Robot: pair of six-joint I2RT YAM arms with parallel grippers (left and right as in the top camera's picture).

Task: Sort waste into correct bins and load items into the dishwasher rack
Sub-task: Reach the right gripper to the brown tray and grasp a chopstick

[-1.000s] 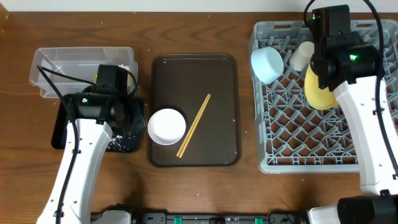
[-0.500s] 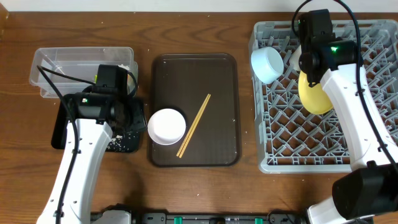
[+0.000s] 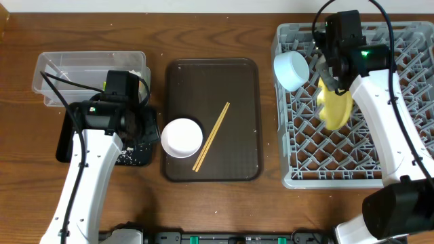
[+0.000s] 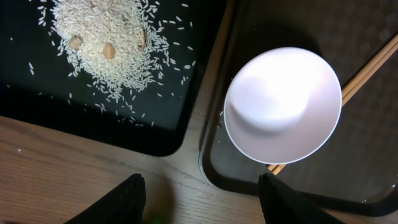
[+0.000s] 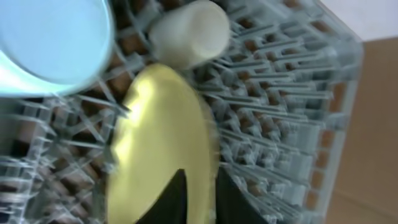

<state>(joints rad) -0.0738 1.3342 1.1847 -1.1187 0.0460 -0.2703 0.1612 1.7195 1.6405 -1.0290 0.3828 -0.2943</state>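
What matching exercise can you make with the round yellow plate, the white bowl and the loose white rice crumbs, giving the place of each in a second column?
Things:
1. round yellow plate
2. white bowl
3. loose white rice crumbs

Places:
A. in the shallow black tray
B. on the dark brown serving tray
C. in the grey plastic dishwasher rack

Pairs: 1-C, 2-B, 3-A

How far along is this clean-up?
Done: the blue bowl and pale cup sit in the grey rack, rice lies in the black tray. In hand: the right tool at the yellow plate. Left: white bowl and chopsticks on the brown tray.
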